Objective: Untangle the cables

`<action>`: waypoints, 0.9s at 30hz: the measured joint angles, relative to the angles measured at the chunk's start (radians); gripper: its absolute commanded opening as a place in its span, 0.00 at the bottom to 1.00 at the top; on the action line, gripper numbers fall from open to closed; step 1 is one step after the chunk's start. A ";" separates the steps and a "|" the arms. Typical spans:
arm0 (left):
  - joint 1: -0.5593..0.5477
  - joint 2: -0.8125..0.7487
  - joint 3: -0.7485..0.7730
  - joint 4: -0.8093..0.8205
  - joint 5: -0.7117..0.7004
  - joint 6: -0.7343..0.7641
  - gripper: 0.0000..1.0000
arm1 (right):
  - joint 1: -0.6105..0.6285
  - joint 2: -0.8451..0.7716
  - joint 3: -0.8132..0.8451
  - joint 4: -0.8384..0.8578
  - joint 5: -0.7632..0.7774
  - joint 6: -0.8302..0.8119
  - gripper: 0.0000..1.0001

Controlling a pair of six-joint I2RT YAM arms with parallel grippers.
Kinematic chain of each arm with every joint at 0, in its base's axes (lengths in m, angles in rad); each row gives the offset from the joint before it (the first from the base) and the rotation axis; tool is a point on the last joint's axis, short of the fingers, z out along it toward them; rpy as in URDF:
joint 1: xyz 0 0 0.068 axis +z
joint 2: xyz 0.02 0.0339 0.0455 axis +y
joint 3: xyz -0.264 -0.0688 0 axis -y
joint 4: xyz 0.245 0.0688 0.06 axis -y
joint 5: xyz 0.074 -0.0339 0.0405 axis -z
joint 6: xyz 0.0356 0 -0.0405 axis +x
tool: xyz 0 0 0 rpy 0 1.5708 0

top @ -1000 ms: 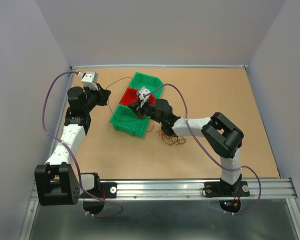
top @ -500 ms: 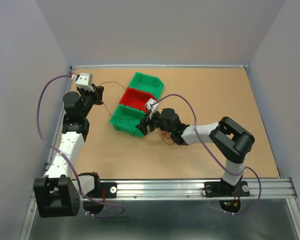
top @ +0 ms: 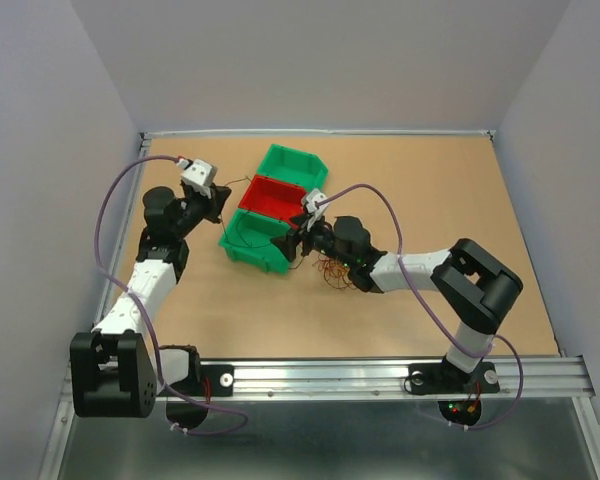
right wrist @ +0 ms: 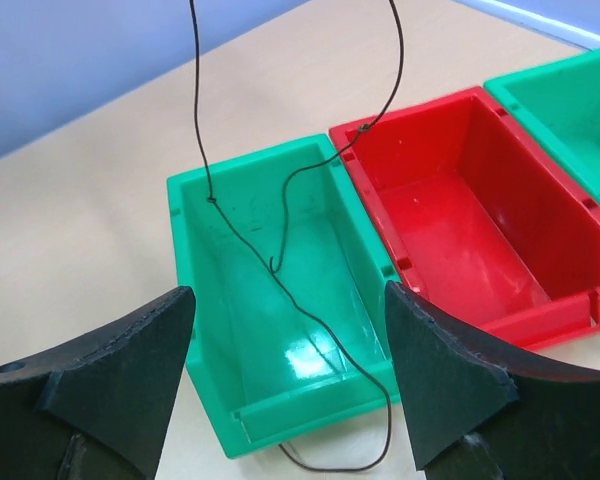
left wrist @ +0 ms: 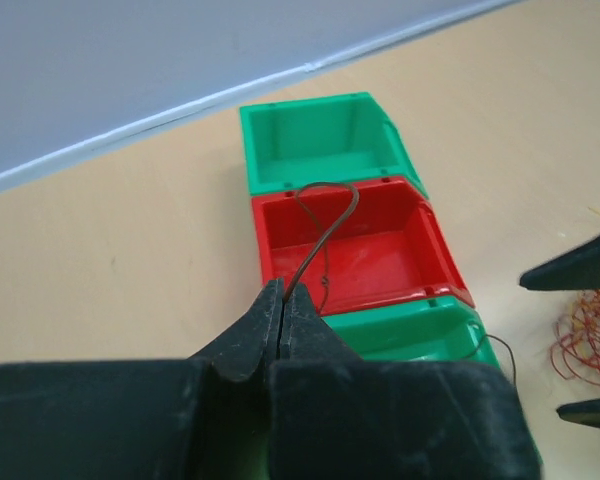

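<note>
My left gripper (top: 218,200) is shut on a thin dark brown cable (left wrist: 320,248); its jaws (left wrist: 282,292) meet on the strand. The strand loops over the red bin (left wrist: 380,270). It hangs on down into the near green bin (right wrist: 320,240), trails over its front wall and ends on the table. My right gripper (top: 298,245) stands open in front of that bin. Nothing lies between its fingers (right wrist: 288,300), and the dark cable (right wrist: 211,199) is beyond them. A tangle of red and orange cables (top: 340,272) lies on the table under the right wrist, and the tangle (left wrist: 585,335) also shows at the right edge of the left wrist view.
Three bins stand in a slanted row: far green bin (top: 292,165), red bin (top: 275,197), near green bin (top: 252,245). Grey walls close the table on the left, back and right. A metal rail (top: 320,378) runs along the near edge.
My left gripper has swung right toward the bins with the dark cable. My right gripper has opened and drawn back from over the red bin to the near green bin's front.
</note>
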 measured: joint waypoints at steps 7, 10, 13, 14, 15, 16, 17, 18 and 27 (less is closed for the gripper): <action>-0.275 0.069 0.006 -0.095 -0.076 0.201 0.00 | 0.000 -0.107 -0.116 0.008 0.104 0.042 0.81; -0.345 0.122 0.027 -0.166 -0.188 0.254 0.00 | 0.000 -0.200 -0.157 0.014 0.159 0.057 0.81; -0.352 0.198 0.100 -0.235 -0.291 0.276 0.00 | 0.000 -0.279 -0.198 0.031 0.207 0.068 0.80; -0.349 0.222 0.127 -0.267 -0.314 0.293 0.00 | 0.000 -0.303 -0.213 0.032 0.220 0.068 0.80; -0.346 0.238 0.142 -0.291 -0.326 0.310 0.00 | -0.001 -0.325 -0.229 0.033 0.229 0.068 0.80; -0.344 0.246 0.150 -0.308 -0.330 0.321 0.00 | -0.001 -0.336 -0.236 0.033 0.233 0.068 0.80; -0.343 0.251 0.154 -0.333 -0.335 0.342 0.00 | -0.001 -0.349 -0.245 0.030 0.236 0.068 0.80; -0.343 0.255 0.154 -0.362 -0.340 0.362 0.00 | -0.001 -0.361 -0.251 0.025 0.237 0.068 0.80; -0.344 0.007 0.021 -0.483 -0.298 0.523 0.00 | -0.007 -0.370 -0.252 -0.022 0.259 0.067 0.79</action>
